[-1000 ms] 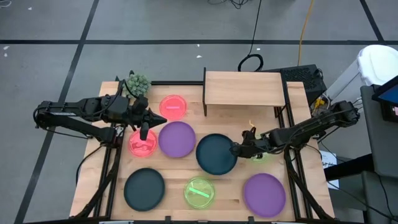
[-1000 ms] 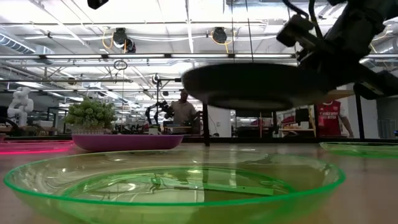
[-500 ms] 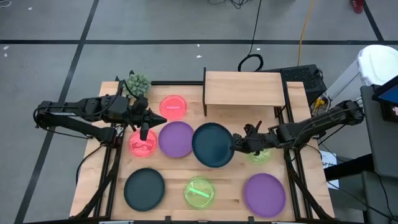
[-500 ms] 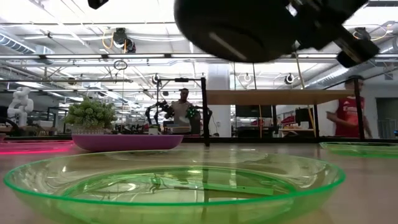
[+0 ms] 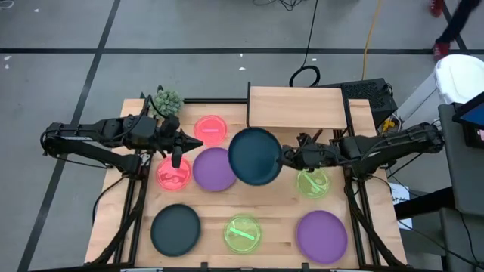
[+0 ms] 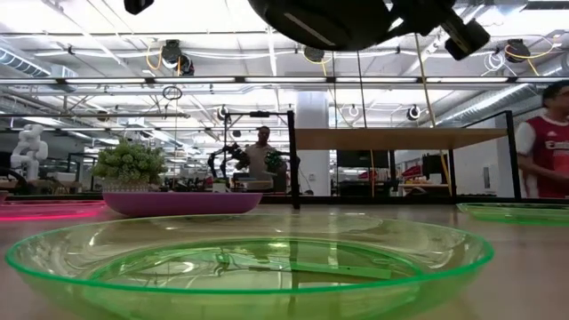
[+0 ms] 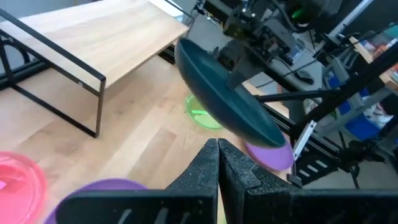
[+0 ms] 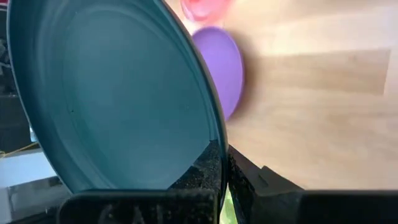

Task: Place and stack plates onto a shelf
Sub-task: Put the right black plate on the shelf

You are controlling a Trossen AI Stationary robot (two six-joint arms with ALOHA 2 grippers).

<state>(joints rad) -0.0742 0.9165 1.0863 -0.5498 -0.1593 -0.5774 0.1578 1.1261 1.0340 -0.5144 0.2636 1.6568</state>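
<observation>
My right gripper [image 5: 285, 157] is shut on a large dark teal plate [image 5: 255, 156], holding it in the air over the table's middle, just in front of the light-wood shelf [image 5: 295, 108]. In the low view the plate [image 6: 329, 18] is at the top edge. My left gripper [image 5: 175, 162] is shut and empty, raised above a pink plate [image 5: 174, 177] at the left. On the table lie a purple plate [image 5: 215, 169], another pink plate [image 5: 210, 129], a green plate [image 5: 312, 183], a second teal plate [image 5: 175, 229], another green one [image 5: 243, 233] and another purple one [image 5: 321, 236]. My right gripper pinches the teal plate's rim [image 8: 210, 144] between its two fingers, one on the inner face and one on the underside. The fingers come from the table's right side, slanting slightly down. The plate is lifted clear of the table and tilted, as the left wrist view [image 7: 224, 99] shows.
A small spiky green plant [image 5: 168, 101] stands at the far left corner. The shelf's dark frame legs [image 7: 96, 106] stand on the table. A person in a red shirt [image 6: 544, 142] is in the room beyond.
My right gripper has risen and gone toward the table's far edge and the shelf, still shut on the teal plate. The plate has gone from low over the table to high above it and has tipped more steeply. The green plate under my right arm now shows more fully.
</observation>
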